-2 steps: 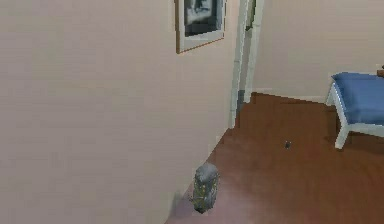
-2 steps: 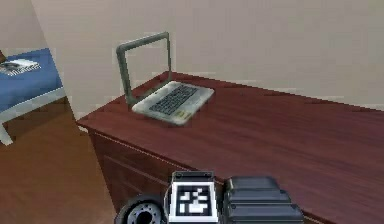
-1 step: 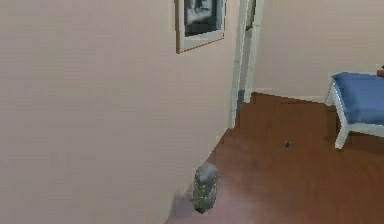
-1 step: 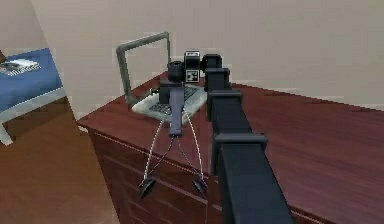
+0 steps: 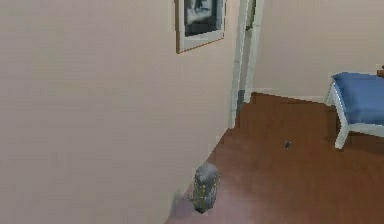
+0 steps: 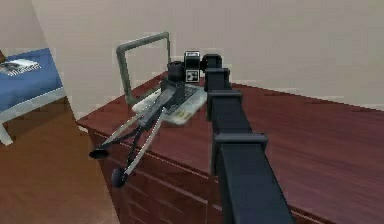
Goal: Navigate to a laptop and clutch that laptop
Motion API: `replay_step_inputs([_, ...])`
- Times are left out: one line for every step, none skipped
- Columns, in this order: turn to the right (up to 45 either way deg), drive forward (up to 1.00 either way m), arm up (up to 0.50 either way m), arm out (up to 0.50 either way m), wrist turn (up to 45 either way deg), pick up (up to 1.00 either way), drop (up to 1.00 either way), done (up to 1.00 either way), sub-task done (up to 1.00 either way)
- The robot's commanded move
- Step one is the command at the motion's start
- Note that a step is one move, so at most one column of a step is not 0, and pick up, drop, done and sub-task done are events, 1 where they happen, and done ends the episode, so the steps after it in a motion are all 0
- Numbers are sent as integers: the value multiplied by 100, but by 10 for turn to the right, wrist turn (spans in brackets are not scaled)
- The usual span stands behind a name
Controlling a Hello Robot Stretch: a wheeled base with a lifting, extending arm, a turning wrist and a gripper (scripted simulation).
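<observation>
The laptop (image 6: 188, 110) sits on the dark wood counter (image 6: 320, 150) against the wall, its screen upright. The hand (image 6: 108, 168) shows at the laptop's base, its thin fingers (image 6: 128, 130) slanting out past the counter's front edge. It grasps nothing. A blue bed (image 6: 25, 88) stands nearby.

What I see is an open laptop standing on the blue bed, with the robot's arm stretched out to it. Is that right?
Not quite. The laptop stands on the dark wooden dresser, not on the blue bed, as the arm side view shows. The rest holds: it is open, and the arm stretches out to it.
</observation>
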Motion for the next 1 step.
replay_step_inputs([0, 0, 0, 0, 450, 0, 0, 0, 0])
